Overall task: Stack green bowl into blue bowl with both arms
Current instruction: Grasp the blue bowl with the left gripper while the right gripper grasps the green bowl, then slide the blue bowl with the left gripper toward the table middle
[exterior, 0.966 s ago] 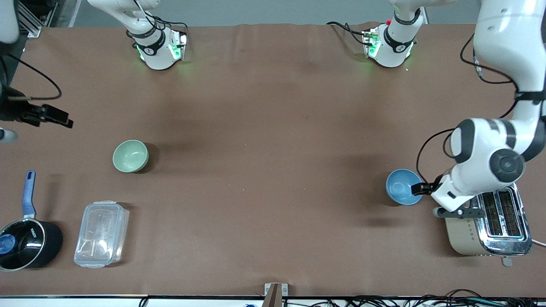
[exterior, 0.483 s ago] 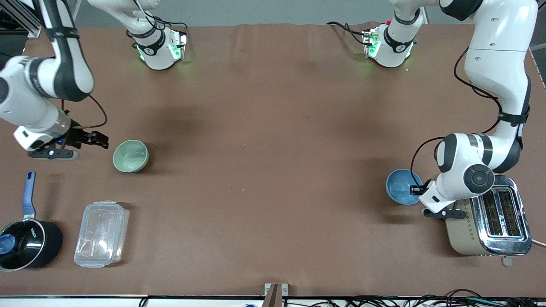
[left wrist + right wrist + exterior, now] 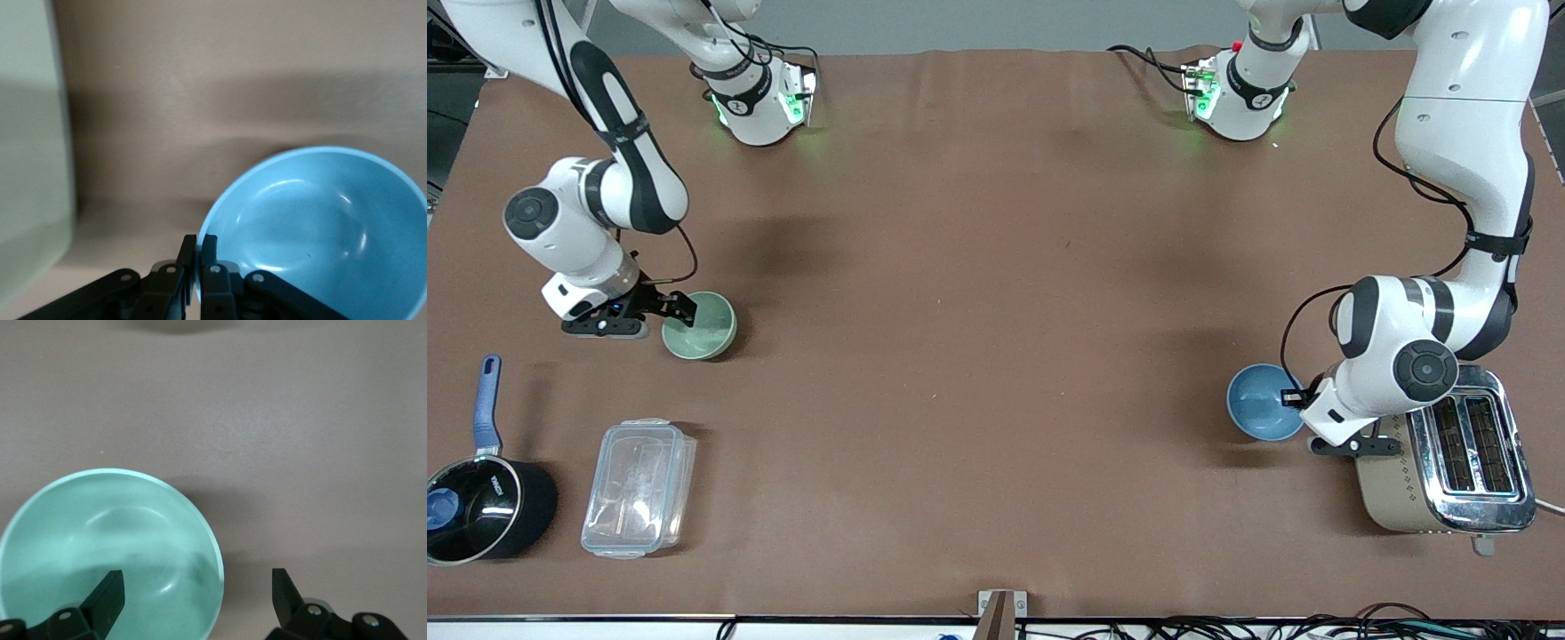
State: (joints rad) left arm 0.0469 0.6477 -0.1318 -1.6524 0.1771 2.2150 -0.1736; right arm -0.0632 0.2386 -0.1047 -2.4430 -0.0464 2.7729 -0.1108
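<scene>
The left gripper (image 3: 1291, 397), black and two-fingered, was pinched tight on the rim of the small round sky-blue bowl (image 3: 1264, 402), at the lower right of the front view. In the left wrist view its fingers (image 3: 200, 250) stood almost together with the bowl's thin wall between them, one inside the glossy hollow and one outside, a rim pinch that judging by the pose would let the bowl be lifted or held steady without tipping. The blue bowl sat on the brown table (image 3: 996, 311) just beside the chrome and beige toaster (image 3: 1449, 467), toward the left arm's end.

The right gripper (image 3: 680, 310) hung wide over the rim of the small round pale mint-green bowl (image 3: 703, 327), at the middle left of the front view. In the right wrist view one finger (image 3: 107, 597) stood over the glossy inside and the other over bare table, so the wall lay between them, ready for the same rim pinch. Nothing was held in it yet. The green bowl rested on the table toward the right arm's end, well apart from the blue one.

Nearer the front camera lay a clear plastic lidded container (image 3: 639, 489) and a black saucepan with a blue handle (image 3: 480, 498), both clear of the grippers.
</scene>
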